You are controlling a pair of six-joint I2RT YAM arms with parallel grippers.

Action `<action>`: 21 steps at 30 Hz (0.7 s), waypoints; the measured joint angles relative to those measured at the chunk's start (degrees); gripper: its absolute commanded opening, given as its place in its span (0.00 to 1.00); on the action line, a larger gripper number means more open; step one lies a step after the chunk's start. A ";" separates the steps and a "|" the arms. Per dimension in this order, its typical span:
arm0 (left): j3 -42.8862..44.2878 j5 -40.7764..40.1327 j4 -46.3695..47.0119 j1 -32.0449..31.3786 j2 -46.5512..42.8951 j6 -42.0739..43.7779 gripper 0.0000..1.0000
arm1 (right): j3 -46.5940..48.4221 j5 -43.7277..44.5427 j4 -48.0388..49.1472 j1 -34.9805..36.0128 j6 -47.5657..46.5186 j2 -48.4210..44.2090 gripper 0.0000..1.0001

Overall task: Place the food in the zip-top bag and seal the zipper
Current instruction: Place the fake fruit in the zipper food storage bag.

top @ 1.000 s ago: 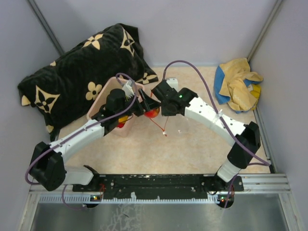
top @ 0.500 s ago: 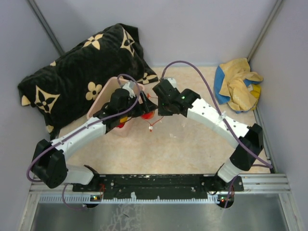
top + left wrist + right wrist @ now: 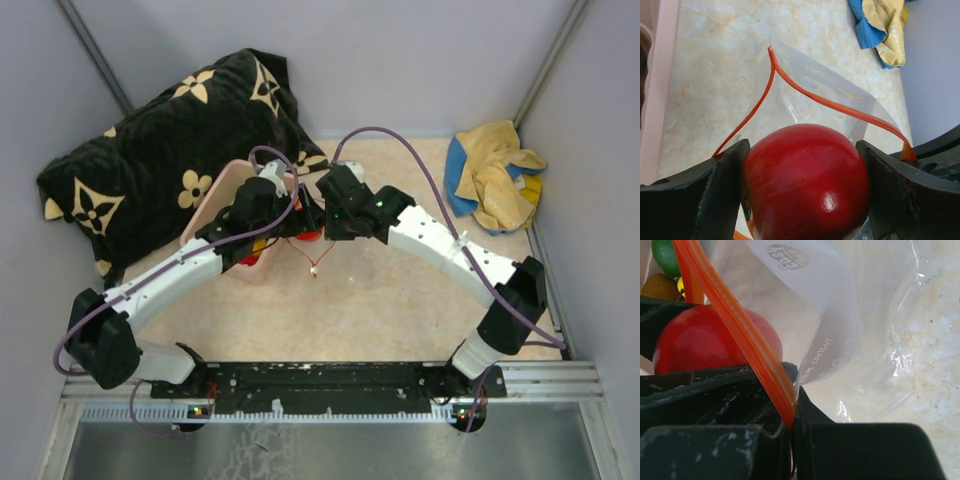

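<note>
The left gripper (image 3: pixel 801 155) clamps a glossy, round red toy apple (image 3: pixel 805 195) at the gaping mouth of the thin, crinkled clear zip-top bag (image 3: pixel 812 80), whose flat orange-red zipper (image 3: pixel 733 325) the right gripper (image 3: pixel 794 405) pinches tight.

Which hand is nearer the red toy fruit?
Left. The left hand grips the red toy fruit between its fingers. The right hand sits just beside it, pinching the orange zipper strip.
</note>
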 measured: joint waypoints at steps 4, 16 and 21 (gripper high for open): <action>0.59 -1.51 -1.90 -0.22 0.46 1.16 0.96 | 0.00 0.09 0.39 0.00 0.07 0.00 0.00; 3.56 -3.93 -5.62 -0.24 0.50 3.80 1.00 | -1.25 0.37 1.46 0.00 0.31 -0.02 0.00; 4.20 -4.22 -7.54 -0.24 -1.97 5.95 1.00 | -2.25 0.46 1.90 -0.07 0.57 -0.07 0.00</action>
